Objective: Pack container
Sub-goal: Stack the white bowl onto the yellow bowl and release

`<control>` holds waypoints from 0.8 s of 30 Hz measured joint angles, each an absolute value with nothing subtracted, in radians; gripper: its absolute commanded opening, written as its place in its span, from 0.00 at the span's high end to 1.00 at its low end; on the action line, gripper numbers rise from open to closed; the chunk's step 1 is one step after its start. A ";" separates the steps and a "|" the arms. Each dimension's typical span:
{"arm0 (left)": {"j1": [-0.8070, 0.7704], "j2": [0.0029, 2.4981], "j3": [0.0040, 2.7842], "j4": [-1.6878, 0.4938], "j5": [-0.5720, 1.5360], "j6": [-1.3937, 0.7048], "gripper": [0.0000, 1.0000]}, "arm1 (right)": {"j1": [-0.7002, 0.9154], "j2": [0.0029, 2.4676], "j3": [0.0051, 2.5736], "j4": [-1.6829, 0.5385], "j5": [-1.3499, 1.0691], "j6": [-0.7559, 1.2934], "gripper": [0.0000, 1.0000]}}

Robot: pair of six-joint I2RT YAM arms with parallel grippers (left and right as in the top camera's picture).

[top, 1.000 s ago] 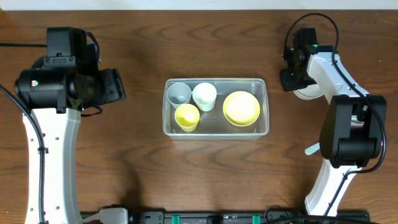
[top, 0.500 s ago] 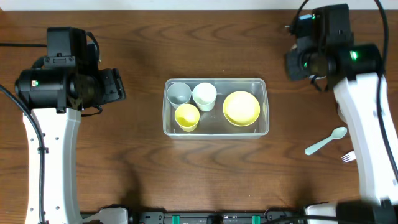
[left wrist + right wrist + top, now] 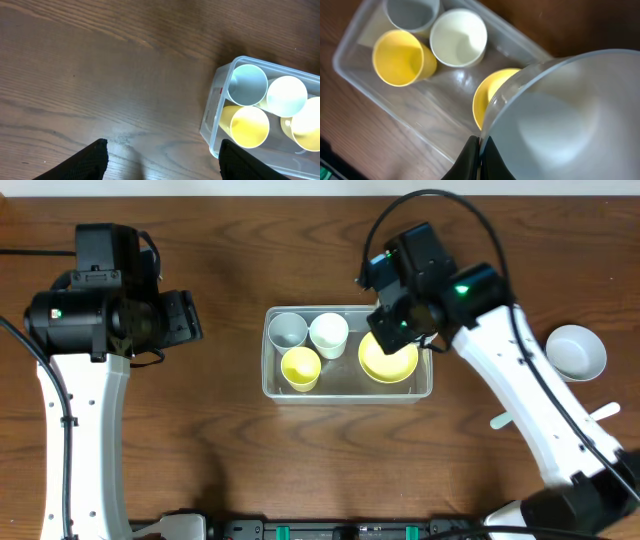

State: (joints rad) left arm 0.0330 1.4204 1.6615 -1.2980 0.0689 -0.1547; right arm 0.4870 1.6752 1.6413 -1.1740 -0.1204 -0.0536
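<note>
I have the right gripper [image 3: 480,156] pinched shut on the rim of a pale bowl [image 3: 560,125], holding it over the yellow bowl [image 3: 392,366] at the right end of the container [image 3: 345,383], which sits in the middle of the table [image 3: 220,445]. Its left end holds a grey-blue cup [image 3: 287,329], a white cup [image 3: 328,333] and a yellow cup [image 3: 300,367], all upright. My left gripper [image 3: 165,162] hangs over bare wood to the container's left, jaws spread wide with nothing between them.
</note>
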 measured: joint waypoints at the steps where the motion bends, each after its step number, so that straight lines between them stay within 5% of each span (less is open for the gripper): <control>1: 0.033 1.420 1.662 -1.298 0.068 -0.155 0.29 | 0.487 1.694 1.634 -1.174 -0.121 -0.045 0.99; 13: 0.033 1.420 1.662 -1.298 0.068 -0.155 0.29 | 0.487 1.830 1.607 -1.174 -0.120 -0.018 0.98; 19: 0.033 1.420 1.662 -1.298 0.068 -0.155 0.28 | 0.487 1.831 1.607 -1.178 -0.121 -0.010 0.63; 24: 0.033 1.420 1.662 -1.298 0.068 -0.155 0.29 | 0.487 1.831 1.607 -1.179 -0.120 -0.009 0.64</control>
State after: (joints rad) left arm 0.0330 1.4204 1.6615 -1.2984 0.0685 -0.1547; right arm 0.4866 1.8309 1.6073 -1.1786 -0.1200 -0.0090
